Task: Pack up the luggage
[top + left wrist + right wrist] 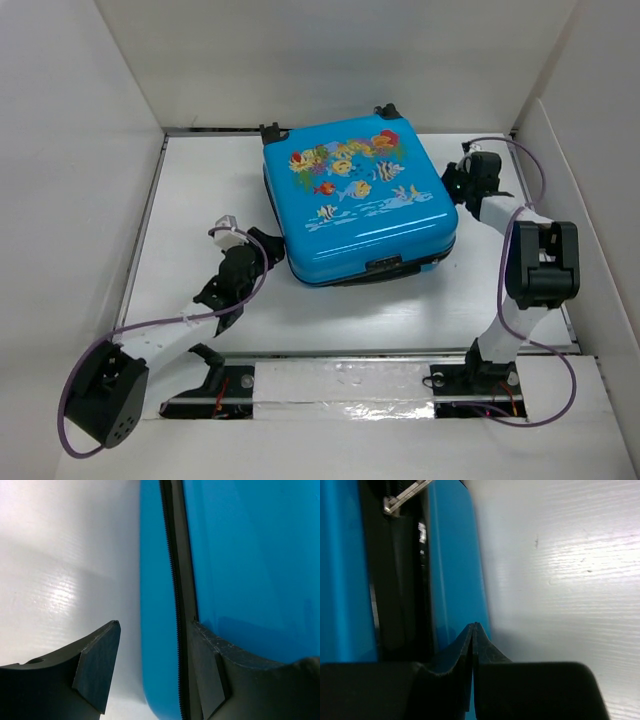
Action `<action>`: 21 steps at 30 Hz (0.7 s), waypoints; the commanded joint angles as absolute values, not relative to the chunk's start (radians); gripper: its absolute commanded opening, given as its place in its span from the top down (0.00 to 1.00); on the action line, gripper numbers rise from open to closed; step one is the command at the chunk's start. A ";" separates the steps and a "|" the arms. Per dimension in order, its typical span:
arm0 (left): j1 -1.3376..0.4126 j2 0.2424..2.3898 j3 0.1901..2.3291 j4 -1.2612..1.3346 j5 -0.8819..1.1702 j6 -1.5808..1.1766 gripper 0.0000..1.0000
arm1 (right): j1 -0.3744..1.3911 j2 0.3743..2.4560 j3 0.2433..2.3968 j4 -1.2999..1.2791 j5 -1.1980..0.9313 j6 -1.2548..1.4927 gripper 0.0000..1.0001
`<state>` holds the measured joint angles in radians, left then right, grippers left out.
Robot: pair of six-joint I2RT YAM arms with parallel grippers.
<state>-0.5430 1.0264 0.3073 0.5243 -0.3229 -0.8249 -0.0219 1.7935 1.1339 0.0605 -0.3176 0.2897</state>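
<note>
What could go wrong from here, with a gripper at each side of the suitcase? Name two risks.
1. The left gripper is open, with one finger at the zipper and the other over bare table. If it closes, it may slip off the smooth suitcase shell.
2. The right gripper is shut, with its tips at the suitcase's side. A push there could slide or turn the suitcase rather than work the zipper.

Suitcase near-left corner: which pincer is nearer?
Left. The left pincer, open, is at the suitcase's left side beside that corner; the right pincer, shut, is at its right side.
</note>
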 commanded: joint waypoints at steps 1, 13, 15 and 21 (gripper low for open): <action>-0.626 0.924 0.344 0.683 -0.115 -0.839 0.44 | 0.012 1.735 1.258 0.202 -0.644 0.443 0.93; -0.575 0.905 0.469 0.529 -0.212 -0.756 0.40 | -0.138 1.462 1.102 0.323 -0.512 0.572 0.38; -0.537 0.916 0.480 0.532 -0.187 -0.759 0.40 | -0.156 1.266 0.909 0.422 -0.482 0.623 0.62; -0.479 0.922 0.443 0.548 -0.144 -0.784 0.44 | -0.167 0.605 0.415 0.364 -0.356 0.633 1.00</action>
<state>-0.5018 0.9169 0.4404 0.5003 -0.1932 -0.7761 -0.1707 0.8185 0.5598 0.3542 -0.4290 0.6006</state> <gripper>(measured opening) 0.563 0.010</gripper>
